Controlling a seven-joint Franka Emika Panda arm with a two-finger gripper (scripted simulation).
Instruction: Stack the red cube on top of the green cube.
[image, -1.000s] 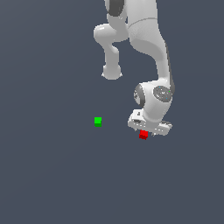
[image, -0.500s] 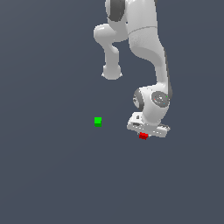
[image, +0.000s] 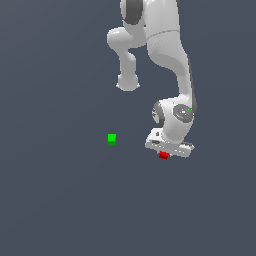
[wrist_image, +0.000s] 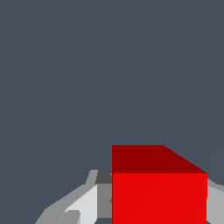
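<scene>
Exterior view: a white robot arm reaches down over a plain dark grey counter (image: 55, 200). Its end effector (image: 165, 153) hangs low at the exterior view's right, and the red cube (image: 163, 156) sits directly beneath it, partly covered by the white hand. The green cube (image: 112, 139) stands alone on the counter, well apart from the arm, toward the exterior view's left and a little higher in the picture. That is the direction in which the red cube would have to be carried, then set down on the green one. Both cubes are tiny, plain and bright, alike in size, and with no long axis to line up.

Wrist view: the red cube (wrist_image: 159, 192) fills the near field, with a bright front face and a darker top face. A pale grey finger (wrist_image: 87, 203) lies against one side, and a sliver of another shows at the opposite side. The end effector (wrist_image: 157, 208) appears to be pinching the cube, though the contact itself is hard to make out. The green cube is not visible here.
</scene>
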